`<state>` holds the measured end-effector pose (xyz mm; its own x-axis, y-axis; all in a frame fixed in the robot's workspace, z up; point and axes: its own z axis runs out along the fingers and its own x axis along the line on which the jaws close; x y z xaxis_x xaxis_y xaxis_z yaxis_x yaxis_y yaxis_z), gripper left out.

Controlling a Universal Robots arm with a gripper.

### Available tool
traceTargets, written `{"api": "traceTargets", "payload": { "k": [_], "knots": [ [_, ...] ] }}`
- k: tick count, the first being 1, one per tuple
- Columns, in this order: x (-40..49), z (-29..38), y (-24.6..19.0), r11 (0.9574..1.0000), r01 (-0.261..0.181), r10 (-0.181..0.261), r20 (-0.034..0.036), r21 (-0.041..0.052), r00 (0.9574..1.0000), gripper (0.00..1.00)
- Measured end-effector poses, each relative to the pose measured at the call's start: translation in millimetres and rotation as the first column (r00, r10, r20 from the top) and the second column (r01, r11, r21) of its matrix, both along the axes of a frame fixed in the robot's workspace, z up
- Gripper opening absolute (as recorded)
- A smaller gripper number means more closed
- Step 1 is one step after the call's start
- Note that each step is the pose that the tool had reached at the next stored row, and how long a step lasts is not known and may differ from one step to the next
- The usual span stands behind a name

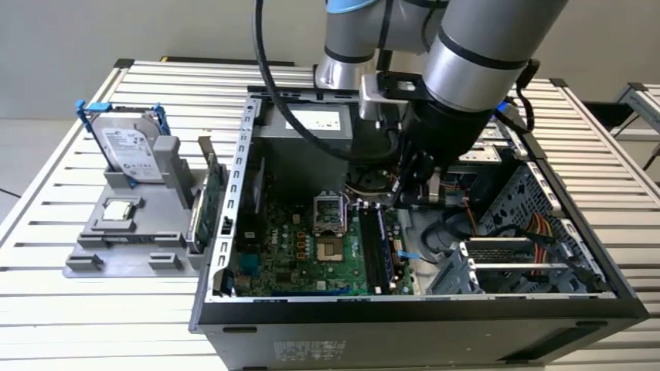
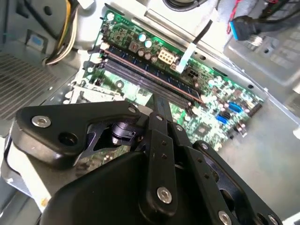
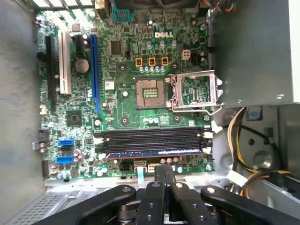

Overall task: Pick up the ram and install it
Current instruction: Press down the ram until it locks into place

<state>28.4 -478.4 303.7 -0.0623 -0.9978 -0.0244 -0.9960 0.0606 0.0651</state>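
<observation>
The ram lies in the outermost of the black memory slots on the green motherboard, with white latches at both ends. It also shows as a long dark strip in the second wrist view and beside the socket in the exterior view. My gripper is inside the open computer case, right over the middle of the ram. Its two black fingers are pressed together with nothing between them. The fingertips end well above the ram's upper edge; they do not touch it.
The open CPU socket sits next to the slots. Yellow and orange cables and a drive cage crowd the case. Outside it, at the exterior view's left, a grey holder carries a hard drive and a green card.
</observation>
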Motion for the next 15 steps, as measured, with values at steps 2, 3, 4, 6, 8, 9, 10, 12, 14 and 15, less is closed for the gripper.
{"api": "traceTargets", "payload": {
  "k": [2, 3, 4, 6, 8, 9, 10, 12, 14, 15],
  "knots": [
    [0.0, 9.4, 0.0, 1.0, 0.0, 0.0, 0.0, -0.0001, 1.0, 0.0],
    [0.0, 13.6, 0.0, 1.0, 0.0, 0.0, 0.0, 0.0, 1.0, 0.0],
    [0.0, 18.3, 0.0, 1.0, 0.0, 0.0, 0.0, -0.0001, 1.0, 0.0],
    [0.0, 27.0, 0.0, 1.0, 0.0, 0.0, 0.0, -0.0002, 1.0, 0.0],
    [0.0, 30.9, 0.0, 1.0, 0.0, 0.0, 0.0, -0.0001, 1.0, 0.0],
    [0.0, 31.0, 0.0, 1.0, 0.0, 0.0, 0.0, 0.0, 1.0, 0.0],
    [0.0, 31.0, 0.0, 1.0, 0.0, 0.0, 0.0, 0.0001, 1.0, 0.0],
    [0.0, 31.3, 0.0, 1.0, 0.0, 0.0, -0.0001, -0.0001, 1.0, 0.0],
    [0.0, 31.5, 0.0, 1.0, 0.0, 0.0, -0.0001, -0.0002, 1.0, 0.0],
    [0.0, 31.6, 0.0, 1.0, 0.0, 0.0, 0.0, -0.0002, 1.0, 0.0]
  ]
}}
